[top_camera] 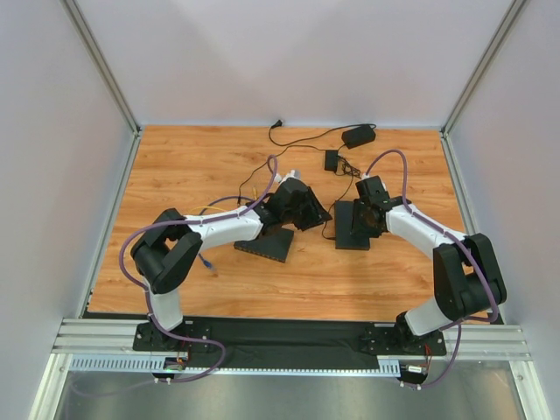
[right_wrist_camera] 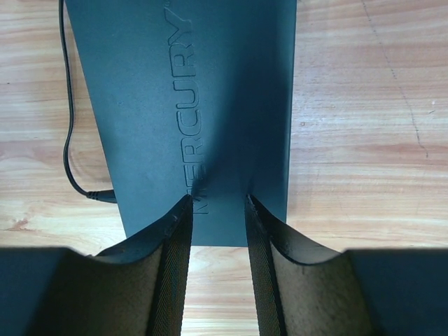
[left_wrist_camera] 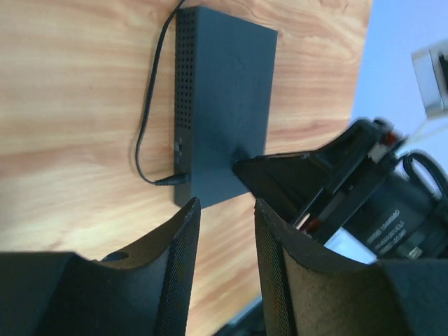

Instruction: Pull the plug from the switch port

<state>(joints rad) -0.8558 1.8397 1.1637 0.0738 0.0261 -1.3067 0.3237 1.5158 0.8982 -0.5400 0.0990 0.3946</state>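
- Currently the switch [top_camera: 265, 243] lies flat on the surface [top_camera: 192, 166], right of centre. It sits under the right end effector, with its plugged side facing the left one. Both wrist views show it.
- Fingers of the left end effector [left_wrist_camera: 225, 210] stand a narrow gap apart with nothing between them. They face the slab [left_wrist_camera: 224, 91], which is the switch.
- Likewise the right end effector [right_wrist_camera: 217, 203] is slightly parted and empty, its tips over the slab's lettered top. I cannot tell whether they touch it.
- Wrong target is no great risk. A cable [left_wrist_camera: 143, 133] is plugged into the slab's side, ahead of the left fingers, and pulling that one would free the switch.
- From above I cannot tell which switch socket holds the plug, so a blind reach may close on the housing.
- Unless the right fingers pin the switch, a light box would probably slide or lift with the pull instead of letting go.
- Swinging round, the left arm could knock the other box, which lies just beside it.
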